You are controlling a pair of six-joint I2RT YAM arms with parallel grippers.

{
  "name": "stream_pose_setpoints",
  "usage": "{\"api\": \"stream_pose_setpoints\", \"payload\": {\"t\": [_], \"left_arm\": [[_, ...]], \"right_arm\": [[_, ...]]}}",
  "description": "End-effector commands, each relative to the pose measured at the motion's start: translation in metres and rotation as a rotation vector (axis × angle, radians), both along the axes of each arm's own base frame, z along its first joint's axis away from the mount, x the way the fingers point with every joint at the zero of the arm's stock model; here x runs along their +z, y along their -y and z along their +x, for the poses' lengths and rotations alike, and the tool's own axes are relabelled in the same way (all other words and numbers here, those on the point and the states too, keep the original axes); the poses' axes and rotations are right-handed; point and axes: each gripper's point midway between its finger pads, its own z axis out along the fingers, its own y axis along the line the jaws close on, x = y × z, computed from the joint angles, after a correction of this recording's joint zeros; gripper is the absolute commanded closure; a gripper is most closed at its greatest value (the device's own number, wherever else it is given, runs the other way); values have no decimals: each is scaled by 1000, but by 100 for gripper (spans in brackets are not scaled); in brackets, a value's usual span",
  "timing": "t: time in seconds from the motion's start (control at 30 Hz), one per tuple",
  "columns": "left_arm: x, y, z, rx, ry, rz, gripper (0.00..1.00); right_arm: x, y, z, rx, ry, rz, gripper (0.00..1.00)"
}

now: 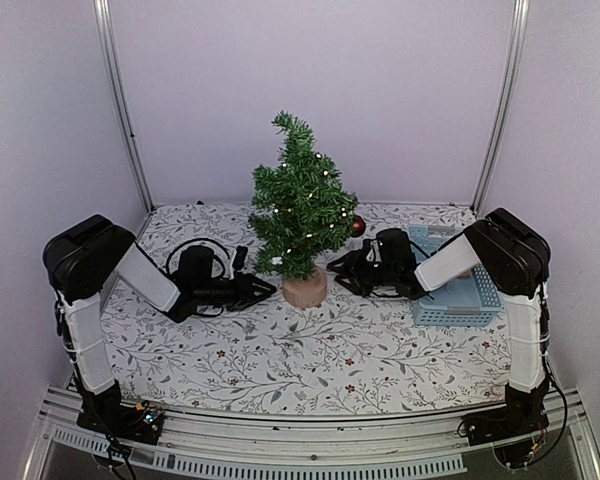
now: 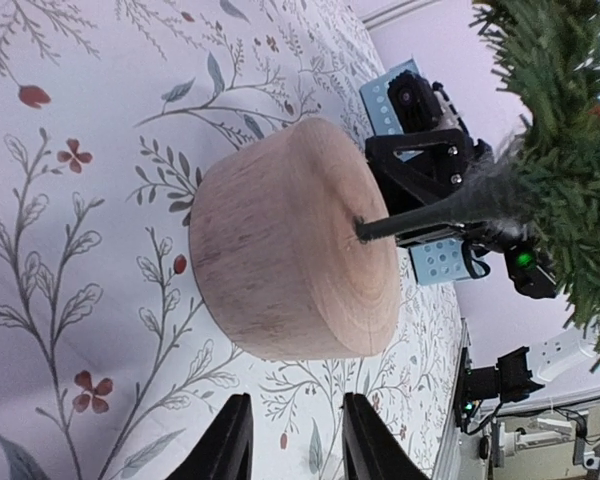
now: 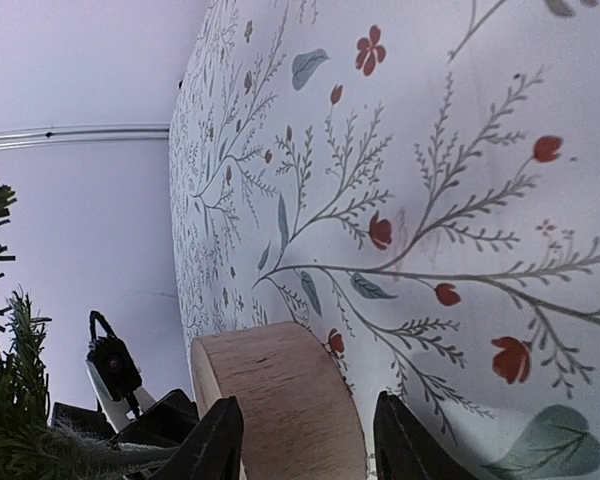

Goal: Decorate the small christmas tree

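Item 1. White tablecloth printed with grey sprigs and red flowers [image 1: 280, 360], covering the table.

Item 2. Left gripper [image 1: 258, 290], black, two fingers, lying low over the cloth to the left of the tree's base. In the left wrist view, the left gripper [image 2: 292, 445] has its jaws a modest way apart with nothing between them. The base stands just beyond the tips, and no contact is visible.

Item 3. Right gripper [image 1: 335, 268], black, low on the base's right side. In the right wrist view, the right gripper [image 3: 310, 445] has its jaws parted wider and grips nothing. The base lies close ahead of the tips, and contact cannot be judged.

Item 4. Small christmas tree [image 1: 300, 200], dark green and bristly, with pale lights, upright at mid-table between the two grippers on its round tan wooden base [image 2: 290, 250].

Item 5. Light-blue perforated plastic basket [image 1: 460, 305], right of the tree and partly under the right arm.

Item 6. Dark red ball ornament [image 1: 358, 226], hanging on the tree's right side.
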Motion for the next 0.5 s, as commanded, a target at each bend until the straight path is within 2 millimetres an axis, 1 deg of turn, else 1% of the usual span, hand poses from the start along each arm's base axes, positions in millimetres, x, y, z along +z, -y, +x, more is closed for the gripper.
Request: {"api": "stream_pose_setpoints", "payload": {"t": [0.0, 0.03, 0.13, 0.23, 0.4, 0.47], "left_arm": [[17, -13, 15, 57, 76, 13, 66], [18, -18, 20, 70, 84, 18, 65], [20, -23, 32, 75, 95, 14, 64], [25, -19, 48, 44, 130, 23, 61], [26, -4, 69, -17, 158, 29, 61], [20, 1, 73, -27, 144, 24, 61]], "right_arm": [[18, 19, 5, -42, 34, -31, 52], [21, 20, 4, -41, 39, -31, 52], [23, 20, -3, -26, 35, -27, 52], [25, 16, -10, -3, 35, -19, 55], [28, -7, -28, 71, 36, 8, 57], [25, -16, -37, 91, 24, 15, 58]]}}
